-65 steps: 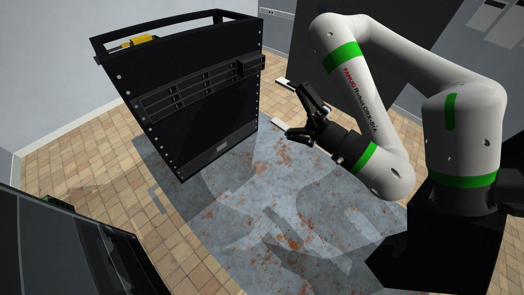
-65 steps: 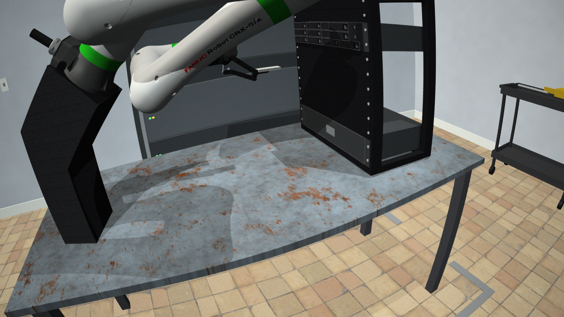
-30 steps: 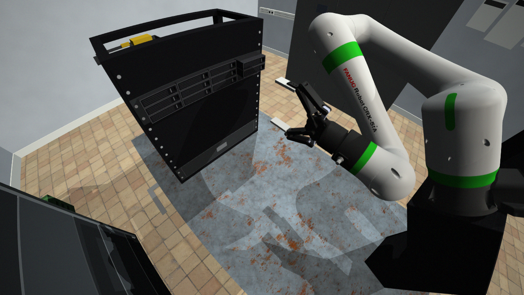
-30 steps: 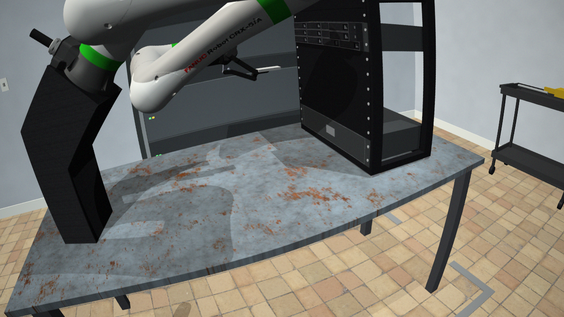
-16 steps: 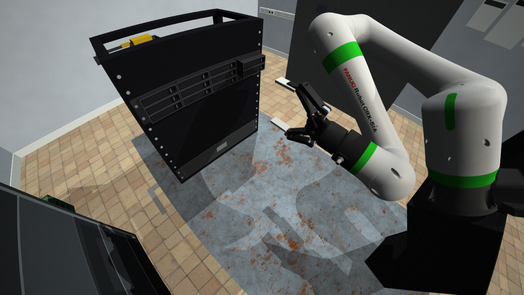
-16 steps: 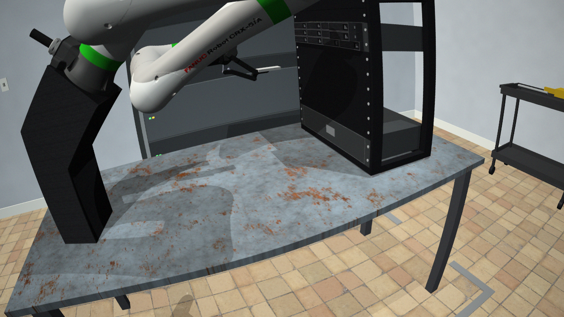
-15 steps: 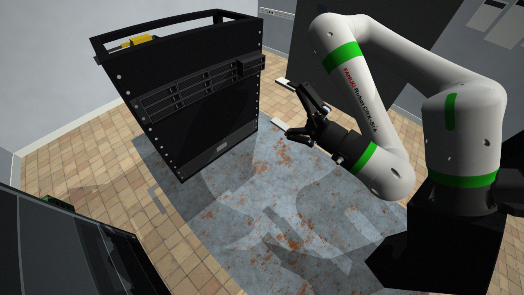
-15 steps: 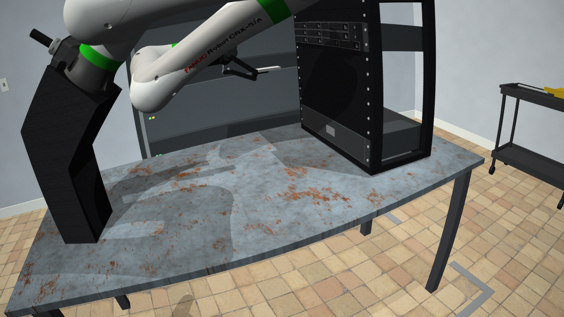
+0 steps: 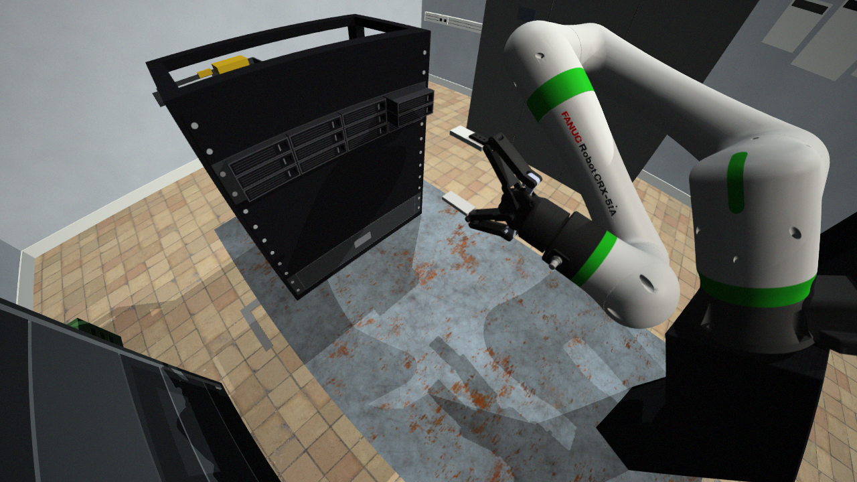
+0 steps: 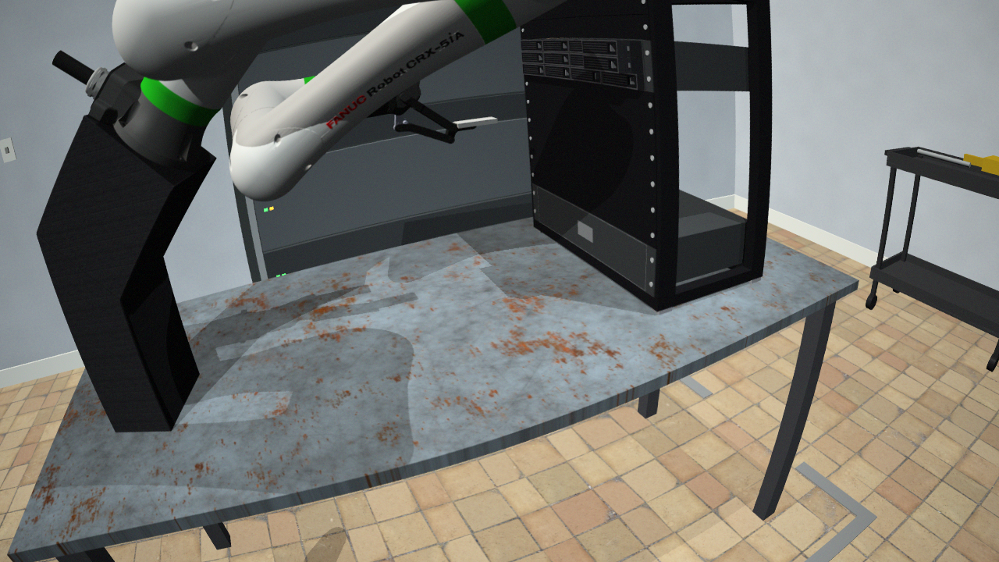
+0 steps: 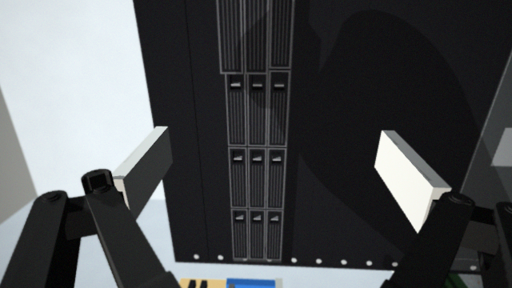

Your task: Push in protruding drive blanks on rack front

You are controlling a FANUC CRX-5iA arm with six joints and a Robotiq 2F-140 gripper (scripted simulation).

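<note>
The black rack (image 9: 311, 161) stands upright on the rusty table (image 10: 419, 349); it also shows in the exterior view (image 10: 649, 140). A band of drive blanks (image 9: 323, 143) runs across its upper front. The blanks at the right end of the band (image 9: 410, 106) stick out from the front; the others sit flush. In the wrist view the protruding blanks (image 11: 256, 36) are at the top, with flush ones (image 11: 256, 172) below. My gripper (image 9: 458, 169) is open and empty, in the air a short way in front of the rack, facing it; it also shows in the wrist view (image 11: 276, 172).
My black pedestal (image 10: 119, 279) stands at the table's other end. A tall dark cabinet (image 10: 391, 174) is behind the table. A black cart (image 10: 936, 230) with a yellow item (image 10: 981, 161) stands past the rack. Another dark cabinet (image 9: 90, 389) is at the near left.
</note>
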